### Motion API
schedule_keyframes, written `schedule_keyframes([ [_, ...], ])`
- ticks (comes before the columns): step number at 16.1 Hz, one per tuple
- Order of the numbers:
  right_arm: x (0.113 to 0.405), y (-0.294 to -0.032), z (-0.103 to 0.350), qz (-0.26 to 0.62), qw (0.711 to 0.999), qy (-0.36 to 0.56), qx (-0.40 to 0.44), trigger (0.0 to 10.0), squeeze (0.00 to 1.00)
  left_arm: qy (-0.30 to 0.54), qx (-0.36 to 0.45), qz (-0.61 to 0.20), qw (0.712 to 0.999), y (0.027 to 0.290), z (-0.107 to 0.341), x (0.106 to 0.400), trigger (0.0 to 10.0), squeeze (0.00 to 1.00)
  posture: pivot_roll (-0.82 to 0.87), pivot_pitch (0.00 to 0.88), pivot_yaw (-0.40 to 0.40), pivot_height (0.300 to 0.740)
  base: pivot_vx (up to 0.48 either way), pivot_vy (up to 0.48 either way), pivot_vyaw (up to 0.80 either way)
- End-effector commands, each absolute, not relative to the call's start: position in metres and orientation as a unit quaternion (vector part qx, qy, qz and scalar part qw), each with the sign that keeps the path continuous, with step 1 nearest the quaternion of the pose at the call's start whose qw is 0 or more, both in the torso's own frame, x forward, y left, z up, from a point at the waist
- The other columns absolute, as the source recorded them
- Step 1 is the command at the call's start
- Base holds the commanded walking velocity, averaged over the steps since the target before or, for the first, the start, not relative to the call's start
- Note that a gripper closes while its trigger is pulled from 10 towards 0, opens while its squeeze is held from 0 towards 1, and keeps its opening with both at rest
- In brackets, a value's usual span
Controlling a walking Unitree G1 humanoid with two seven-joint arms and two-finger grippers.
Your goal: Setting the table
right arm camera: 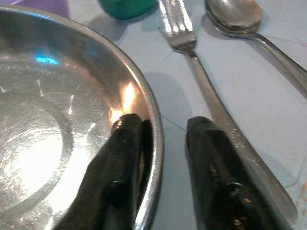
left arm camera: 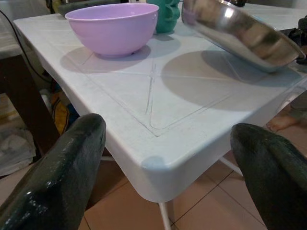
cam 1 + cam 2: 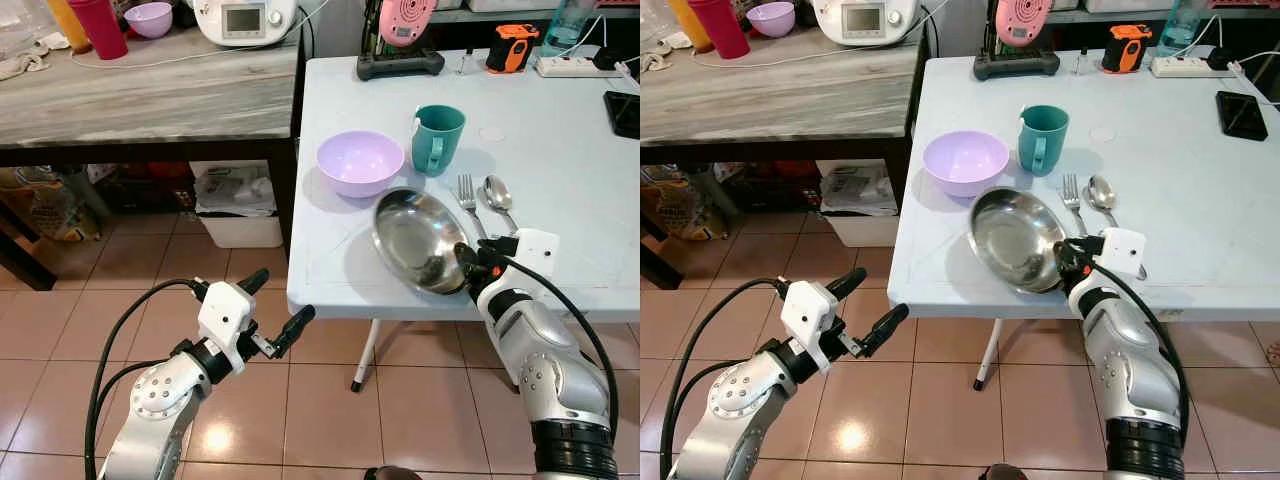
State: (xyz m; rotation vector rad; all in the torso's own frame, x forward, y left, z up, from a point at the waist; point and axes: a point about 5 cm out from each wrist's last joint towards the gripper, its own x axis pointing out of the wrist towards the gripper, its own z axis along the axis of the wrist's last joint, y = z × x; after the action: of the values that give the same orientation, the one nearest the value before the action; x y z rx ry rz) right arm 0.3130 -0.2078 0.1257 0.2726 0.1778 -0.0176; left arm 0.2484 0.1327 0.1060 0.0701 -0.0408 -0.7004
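The right gripper (image 3: 470, 262) is open around the near rim of the steel plate (image 3: 415, 238), one finger inside the rim and one outside. The plate is tilting, its far edge raised off the white table (image 3: 560, 170) and casting a shadow on the surface below, seen plainly from the left wrist. It is sitting at the table's near edge, close to the corner.

Just beyond the plate, the fork (image 3: 467, 200) and spoon (image 3: 498, 197) are lying side by side on the table, fork nearer the plate. In the right wrist view the fork's handle is running right beside the outer finger (image 1: 216, 172). The lilac bowl (image 3: 360, 161) is standing upright to the left of the plate, and the teal mug (image 3: 437, 138) is standing just behind, between bowl and cutlery.

The left gripper (image 3: 270, 310) is hovering off the table over the tiled floor (image 3: 300, 400), below and left of the table's corner, its fingers spread wide apart and holding nothing, pointing toward that corner.
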Motion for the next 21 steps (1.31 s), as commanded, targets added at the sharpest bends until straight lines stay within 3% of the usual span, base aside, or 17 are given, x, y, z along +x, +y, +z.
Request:
schedule_keyframes([
  [1,0.313,-0.210,0.121,-0.024,0.981,0.104,0.161,2.4,0.00,-0.018,0.038,-0.347,0.937,0.133,0.105,0.248,10.0,0.00,-0.20,0.122,0.051,0.740,0.000,0.000,0.00],
  [3,0.314,-0.211,0.121,-0.033,0.978,0.105,0.177,2.9,0.00,-0.019,0.038,-0.345,0.937,0.133,0.106,0.248,10.0,0.00,-0.20,0.122,0.053,0.740,0.000,0.000,0.00],
  [4,0.314,-0.212,0.121,-0.040,0.977,0.105,0.183,5.6,0.00,-0.020,0.039,-0.344,0.938,0.133,0.107,0.247,10.0,0.00,-0.20,0.122,0.054,0.740,0.000,0.000,0.00],
  [6,0.317,-0.209,0.126,-0.043,0.975,0.099,0.195,10.0,0.00,-0.022,0.043,-0.342,0.939,0.134,0.108,0.248,10.0,0.00,-0.20,0.122,0.057,0.740,0.000,0.000,0.00],
  [8,0.320,-0.208,0.131,-0.048,0.973,0.091,0.204,10.0,0.00,-0.024,0.047,-0.341,0.939,0.135,0.109,0.249,10.0,0.00,-0.20,0.123,0.059,0.740,0.000,0.000,0.00],
  [9,0.321,-0.208,0.135,-0.053,0.972,0.086,0.211,10.0,0.31,-0.025,0.048,-0.340,0.939,0.135,0.109,0.250,10.0,0.00,-0.20,0.123,0.061,0.740,0.000,0.000,0.00],
  [10,0.322,-0.209,0.137,-0.056,0.972,0.083,0.213,10.0,1.00,-0.025,0.048,-0.340,0.939,0.135,0.109,0.250,10.0,0.00,-0.20,0.124,0.060,0.740,0.000,0.000,0.00],
  [13,0.325,-0.206,0.141,-0.055,0.969,0.079,0.226,10.0,1.00,-0.025,0.050,-0.340,0.939,0.136,0.109,0.251,10.0,0.00,-0.20,0.123,0.060,0.740,0.000,0.000,0.00],
  [14,0.326,-0.203,0.143,-0.045,0.968,0.077,0.233,10.0,0.75,-0.025,0.051,-0.340,0.939,0.136,0.109,0.252,10.0,0.00,-0.20,0.124,0.059,0.740,0.000,0.000,0.00],
  [15,0.327,-0.202,0.145,-0.040,0.968,0.076,0.235,10.0,0.75,-0.025,0.052,-0.341,0.938,0.136,0.110,0.252,10.0,0.00,-0.20,0.124,0.059,0.740,0.000,0.000,0.00],
  [16,0.328,-0.198,0.148,-0.027,0.968,0.075,0.236,10.0,0.00,-0.025,0.053,-0.341,0.938,0.136,0.110,0.252,10.0,0.00,-0.20,0.127,0.059,0.740,0.000,0.000,0.00],
  [21,0.328,-0.191,0.148,0.000,0.968,0.095,0.234,10.0,0.00,-0.023,0.056,-0.344,0.937,0.136,0.110,0.251,10.0,0.00,-0.20,0.128,0.054,0.740,0.000,0.000,0.00],
])
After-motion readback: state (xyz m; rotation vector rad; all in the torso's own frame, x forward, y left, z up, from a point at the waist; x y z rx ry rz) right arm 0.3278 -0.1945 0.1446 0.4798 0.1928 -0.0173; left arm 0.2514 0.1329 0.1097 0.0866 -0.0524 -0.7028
